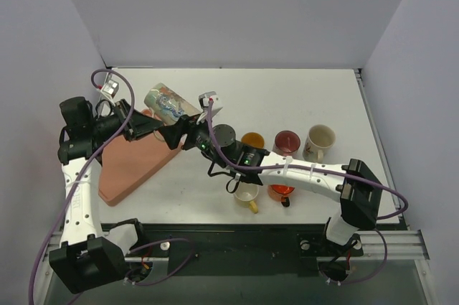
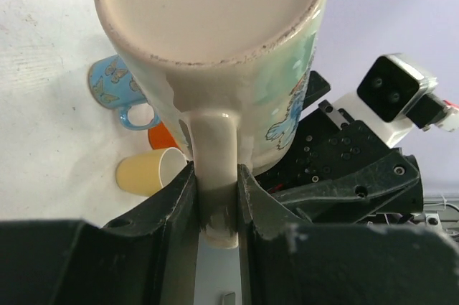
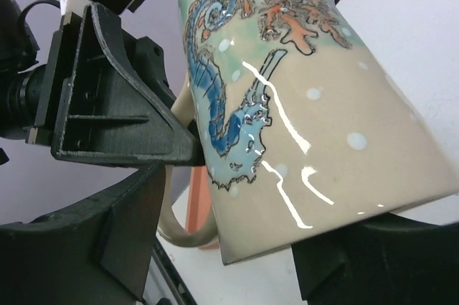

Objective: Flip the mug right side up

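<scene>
Top external view first, and we start at the left: the left gripper [image 2: 215, 190] is clamped on the handle [image 2: 214, 153] of the seahorse mug [image 1: 166, 100], one finger on each side of it. That is one task mug, and it hangs in the air, tipped roughly onto its side, above the far end of the single pink board [image 1: 129, 165] on the left of the table [image 1: 301, 97]. Moving right, the right gripper [image 3: 244, 240] reaches across with its jaws spread around the mug's body. Its wrist view shows a gap on the handle side, so we judge it is not gripping yet. Two arms and one mug between them: we read this as a mid-air handover. Next the right jaws must close firmly on the glossy body before the left lets go of the handle. The wrist can then roll the mouth upward and set the mug down on a bare patch. Further right we count five other mugs standing on the table: a pale yellow mug [image 1: 246, 193], an orange mug [image 1: 252, 140], a red-orange mug [image 1: 281, 191], a dark red mug [image 1: 287, 141] and a cream mug [image 1: 320, 140]. The left wrist view adds a blue butterfly mug [image 2: 113, 84], which we cannot find from above. That probably makes six.
</scene>
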`<action>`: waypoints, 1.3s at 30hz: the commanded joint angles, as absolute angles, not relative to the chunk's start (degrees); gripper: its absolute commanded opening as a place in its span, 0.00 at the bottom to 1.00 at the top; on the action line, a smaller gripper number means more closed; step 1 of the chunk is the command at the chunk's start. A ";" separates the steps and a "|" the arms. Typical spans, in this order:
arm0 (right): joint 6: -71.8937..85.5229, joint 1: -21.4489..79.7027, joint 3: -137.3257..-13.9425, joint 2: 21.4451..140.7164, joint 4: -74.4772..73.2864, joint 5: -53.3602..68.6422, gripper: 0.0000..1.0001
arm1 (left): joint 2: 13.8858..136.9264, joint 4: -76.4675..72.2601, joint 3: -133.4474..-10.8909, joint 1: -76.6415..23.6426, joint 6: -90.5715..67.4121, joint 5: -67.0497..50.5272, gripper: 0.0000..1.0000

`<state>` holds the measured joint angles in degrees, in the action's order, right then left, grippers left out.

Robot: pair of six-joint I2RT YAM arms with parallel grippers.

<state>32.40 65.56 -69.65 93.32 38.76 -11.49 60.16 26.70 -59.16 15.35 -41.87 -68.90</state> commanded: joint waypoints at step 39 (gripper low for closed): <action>5.26 62.40 -95.37 74.19 -47.96 -16.06 0.00 | 58.01 49.75 -73.13 14.85 3.51 -32.61 0.82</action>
<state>5.87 62.11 -92.09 82.15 -27.90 -9.28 60.14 49.58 -72.88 14.79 -4.12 -38.46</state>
